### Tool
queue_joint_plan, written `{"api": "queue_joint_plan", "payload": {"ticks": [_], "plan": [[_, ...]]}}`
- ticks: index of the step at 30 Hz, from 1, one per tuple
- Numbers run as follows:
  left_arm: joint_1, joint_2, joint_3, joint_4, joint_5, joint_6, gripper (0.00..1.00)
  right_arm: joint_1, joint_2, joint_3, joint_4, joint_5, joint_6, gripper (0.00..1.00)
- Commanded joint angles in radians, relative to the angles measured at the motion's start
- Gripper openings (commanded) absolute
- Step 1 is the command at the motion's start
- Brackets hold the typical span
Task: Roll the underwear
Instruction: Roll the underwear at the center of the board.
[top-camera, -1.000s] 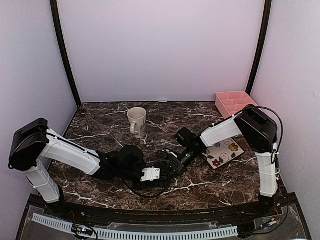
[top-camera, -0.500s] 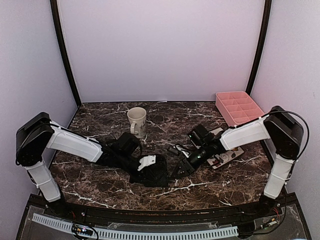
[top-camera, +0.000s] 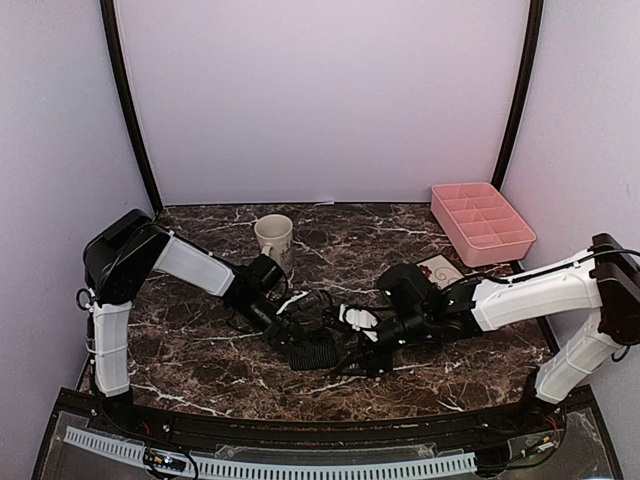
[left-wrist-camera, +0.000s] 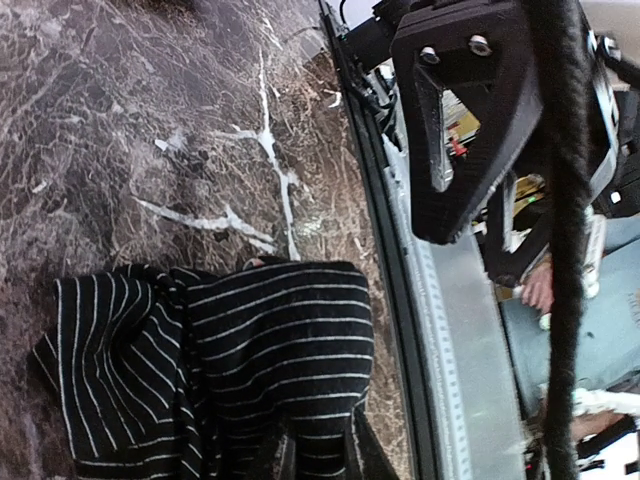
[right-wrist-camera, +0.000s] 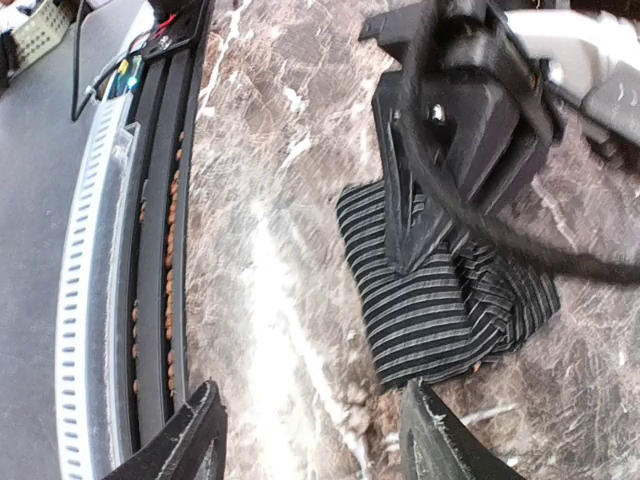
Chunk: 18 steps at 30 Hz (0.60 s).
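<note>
The black ribbed underwear (top-camera: 312, 352) lies bunched on the marble table near the front centre. It also shows in the left wrist view (left-wrist-camera: 250, 340) and in the right wrist view (right-wrist-camera: 440, 300). My left gripper (top-camera: 318, 335) (left-wrist-camera: 325, 462) comes in from the left, and its fingers are closed on a fold of the black cloth. My right gripper (top-camera: 362, 352) (right-wrist-camera: 315, 445) is open wide and empty, low over the table just right of the cloth. The pale pink and white underwear is out of view.
A cream mug (top-camera: 273, 243) stands at the back left of centre. A pink divided tray (top-camera: 482, 223) sits at the back right. The flowered plate (top-camera: 440, 269) lies partly behind the right arm. The table's front rail (top-camera: 300, 466) runs close to the cloth.
The left gripper has stayed near the front centre, still holding the black cloth. The right arm has lifted a little, and its open gripper now sits beside the cloth.
</note>
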<state>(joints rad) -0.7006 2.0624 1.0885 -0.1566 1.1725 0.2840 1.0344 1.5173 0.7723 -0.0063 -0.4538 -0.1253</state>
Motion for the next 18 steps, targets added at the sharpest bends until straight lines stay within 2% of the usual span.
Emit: {"api": "queue_joint_plan", "payload": {"ticks": [1, 10, 13, 14, 18], "plan": [[0.009, 0.074, 0.03, -0.163, 0.065, 0.013, 0.13, 0.034, 0.036, 0.045, 0.056, 0.102, -0.116, 0.59], [0.031, 0.112, 0.045, -0.161, 0.085, 0.007, 0.13, 0.056, 0.206, 0.153, 0.036, 0.148, -0.23, 0.56], [0.035, 0.117, 0.048, -0.162, 0.083, 0.007, 0.13, 0.058, 0.243, 0.165, 0.039, 0.151, -0.239, 0.5], [0.034, 0.117, 0.048, -0.163, 0.083, 0.008, 0.14, 0.058, 0.253, 0.17, 0.035, 0.15, -0.241, 0.45], [0.038, 0.106, 0.056, -0.167, 0.064, 0.009, 0.21, 0.058, 0.268, 0.165, 0.023, 0.136, -0.222, 0.06]]}}
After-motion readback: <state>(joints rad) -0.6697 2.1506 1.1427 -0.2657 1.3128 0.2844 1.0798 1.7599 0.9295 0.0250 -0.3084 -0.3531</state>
